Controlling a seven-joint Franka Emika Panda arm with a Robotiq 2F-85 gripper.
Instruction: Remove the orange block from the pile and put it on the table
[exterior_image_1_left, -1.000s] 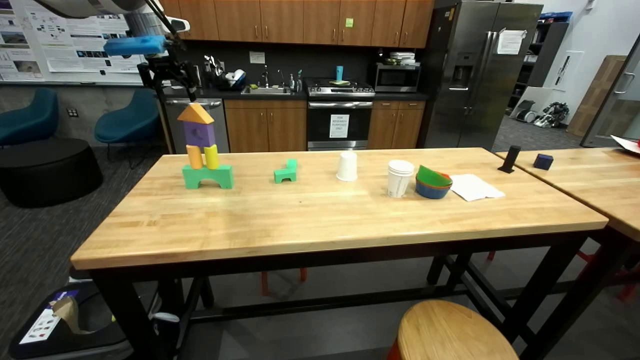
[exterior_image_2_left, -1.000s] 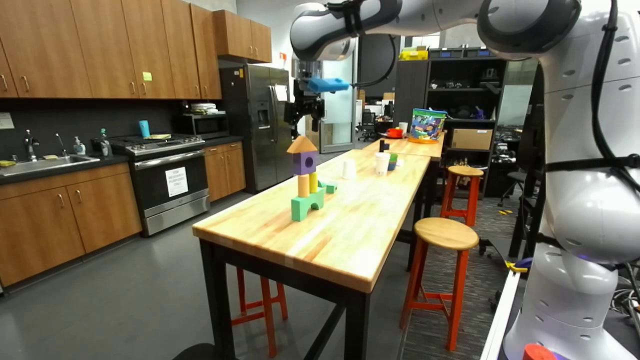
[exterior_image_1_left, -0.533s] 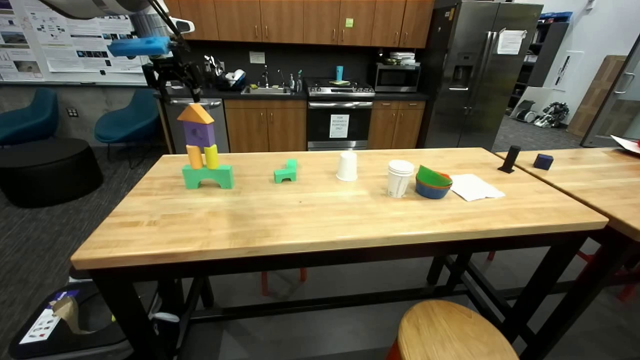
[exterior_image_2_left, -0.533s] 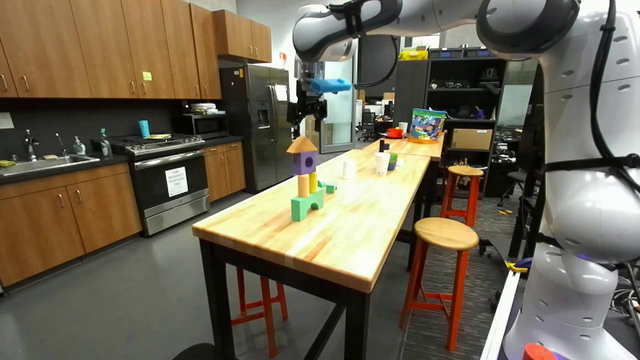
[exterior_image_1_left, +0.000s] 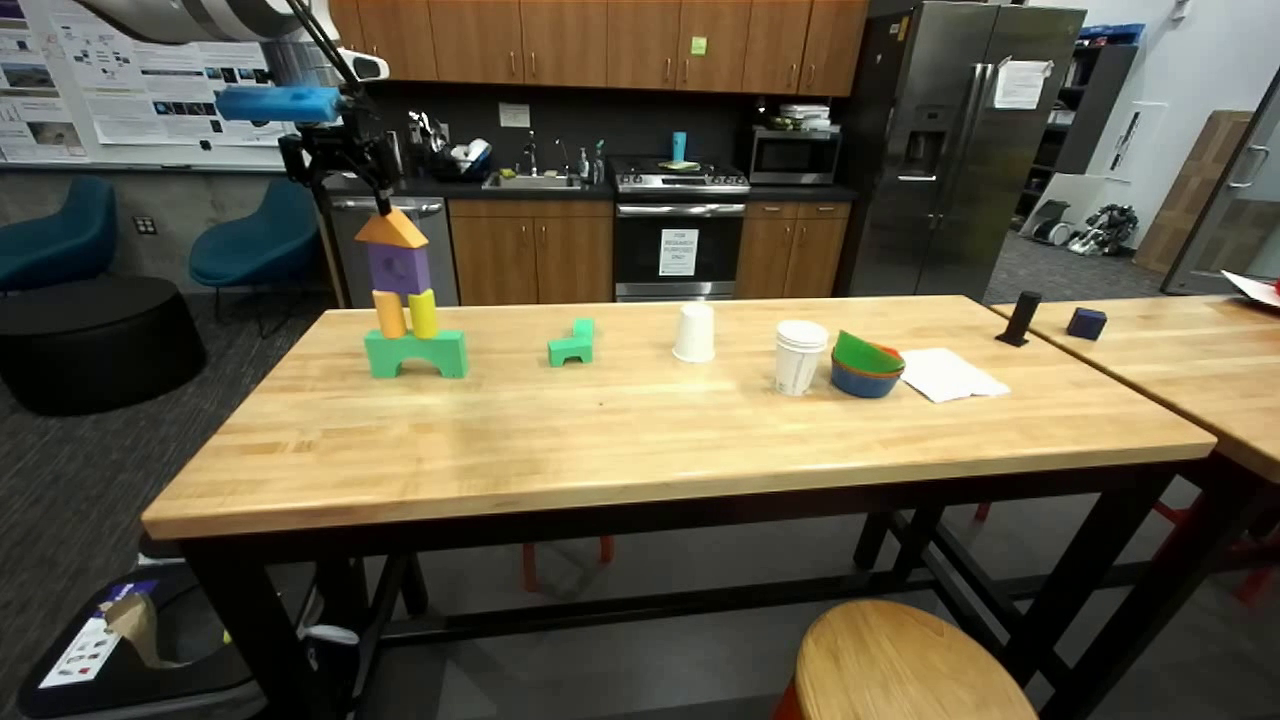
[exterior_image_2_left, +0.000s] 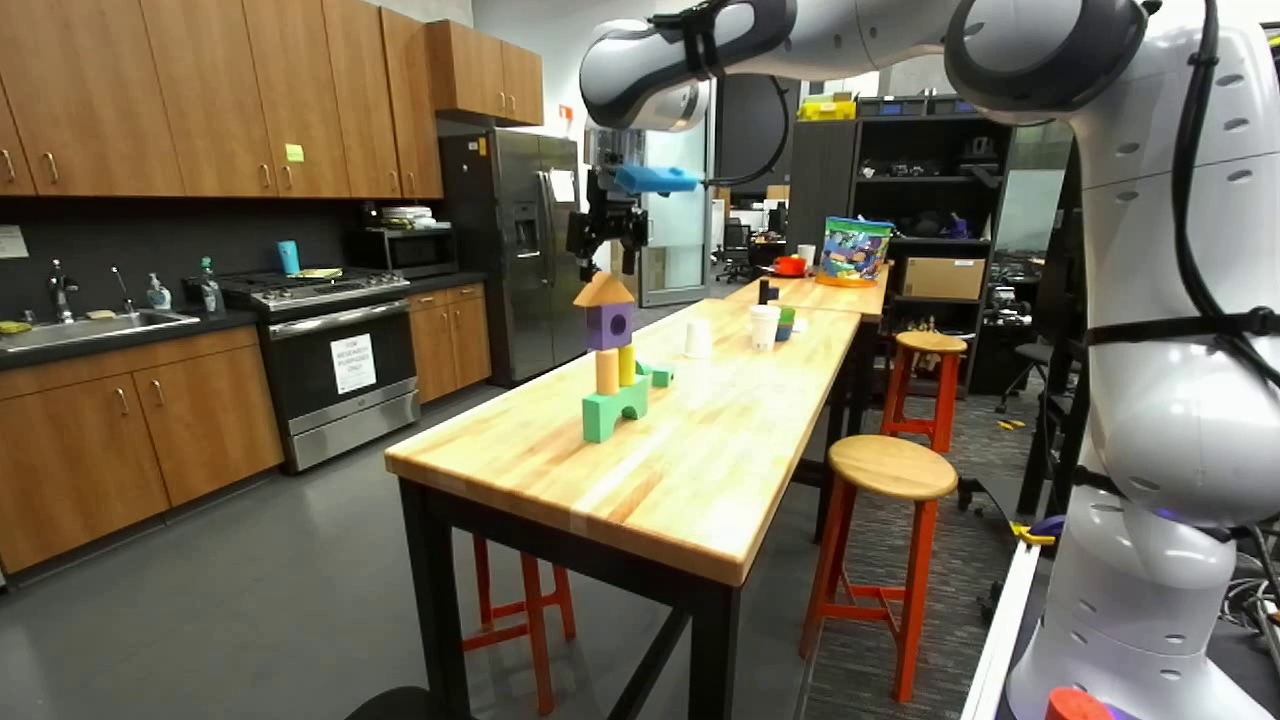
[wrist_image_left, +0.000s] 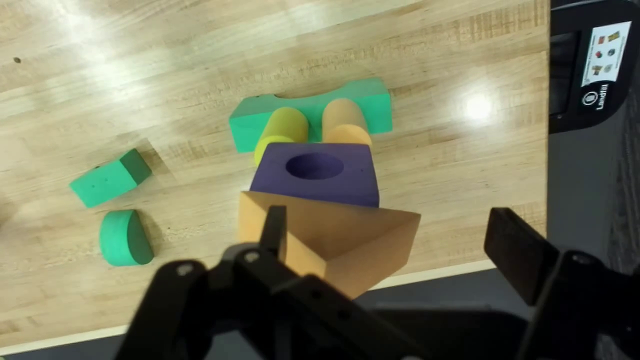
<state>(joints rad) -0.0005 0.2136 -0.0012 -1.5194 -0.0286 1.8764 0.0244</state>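
The orange triangular block (exterior_image_1_left: 393, 229) tops a pile on the wooden table (exterior_image_1_left: 640, 450); it also shows in an exterior view (exterior_image_2_left: 604, 291) and in the wrist view (wrist_image_left: 345, 225). Below it are a purple block (exterior_image_1_left: 399, 268), orange and yellow cylinders (exterior_image_1_left: 390, 314) and a green arch (exterior_image_1_left: 416, 355). My gripper (exterior_image_2_left: 608, 266) points down just above the pile. In the wrist view its jaws (wrist_image_left: 387, 225) are wide apart with nothing held. The left finger overlaps the orange block's left part; the right finger is well right of it. Whether the finger touches the block cannot be told.
Small green blocks (exterior_image_1_left: 571, 346) lie beside the pile. White cups (exterior_image_1_left: 799, 357), stacked bowls (exterior_image_1_left: 865, 366) and a paper sheet (exterior_image_1_left: 950, 375) stand farther along the table. The table's edge (wrist_image_left: 450, 270) is near the pile in the wrist view. A stool (exterior_image_2_left: 892, 468) stands beside the table.
My gripper moved slightly sideways, then back and down. Its fingertips are now lower, at the height of the orange block's peak. The pile has not moved.
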